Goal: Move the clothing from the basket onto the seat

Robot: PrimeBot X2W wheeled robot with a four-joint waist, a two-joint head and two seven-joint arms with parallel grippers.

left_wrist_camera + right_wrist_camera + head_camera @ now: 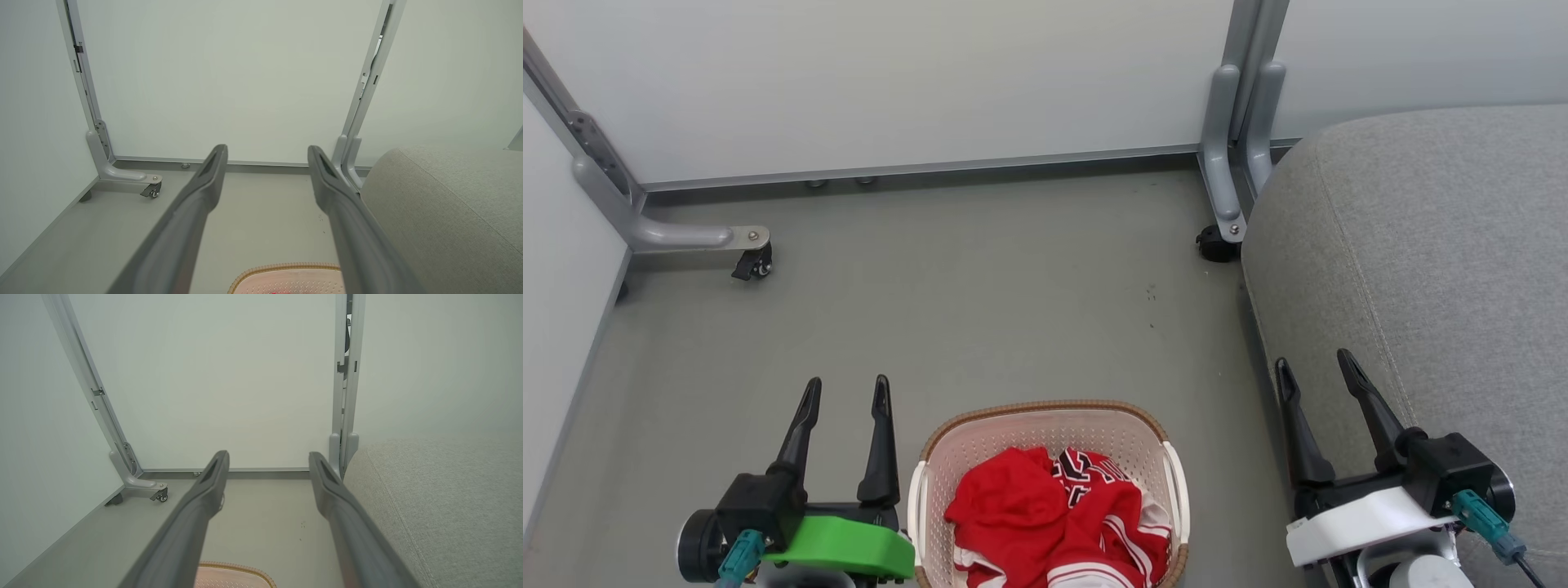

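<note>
The red clothing [1045, 518] lies bunched in the cream basket [1131, 437] at the bottom middle of the head view; a jersey with black-and-white letters [1082, 474] shows on top. The grey seat [1429, 261] fills the right side. My left gripper [847, 384] stands open just left of the basket, above the floor, nothing between its fingers. My right gripper [1315, 363] is open at the seat's left edge, also empty. In the left wrist view the basket rim [286, 267] and the seat [445, 212] show past my open fingers [204, 183]. The right wrist view shows the rim [233, 567] and the seat [441, 506].
White partition panels on grey metal legs with castors [756, 263] [1217, 243] close off the back and left. Grey floor [980, 310] lies between the basket and the panels.
</note>
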